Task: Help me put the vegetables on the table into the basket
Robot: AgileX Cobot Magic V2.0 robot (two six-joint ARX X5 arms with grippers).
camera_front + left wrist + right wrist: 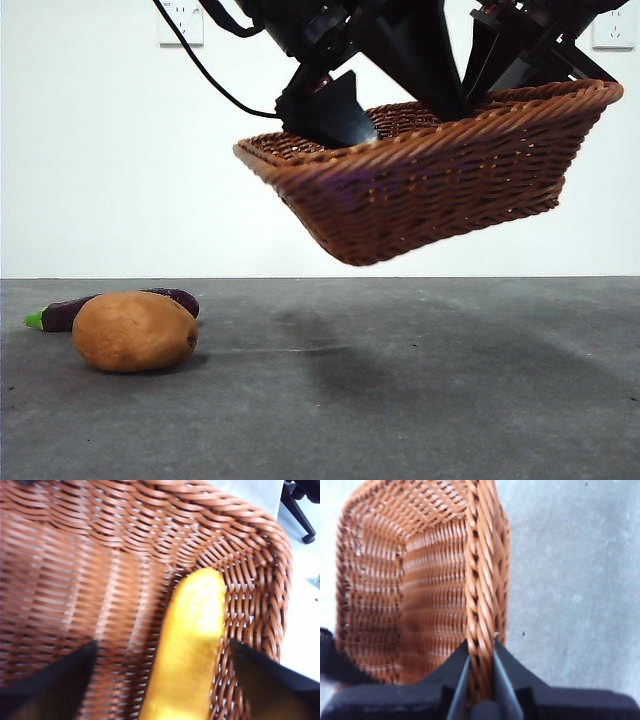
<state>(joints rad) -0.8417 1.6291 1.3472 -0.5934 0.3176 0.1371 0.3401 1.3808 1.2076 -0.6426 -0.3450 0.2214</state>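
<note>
**Basket held aloft, corn inside, two vegetables still on the surface**

The right hand [480, 680] is clenched on the braided rim of the basket [440, 190], one jaw inside and one outside the wall. The basket hangs tilted above the surface [400, 400], its right end higher than its left. The left hand [162, 680] reaches into the basket with jaws spread wide, released; the corn cob [187, 650] lies between them on the woven floor, its long axis running toward a basket corner. At the left of the surface rests the potato [135, 331], with the eggplant [70, 311] just behind it, lengthwise left to right, green stem pointing left.
</note>
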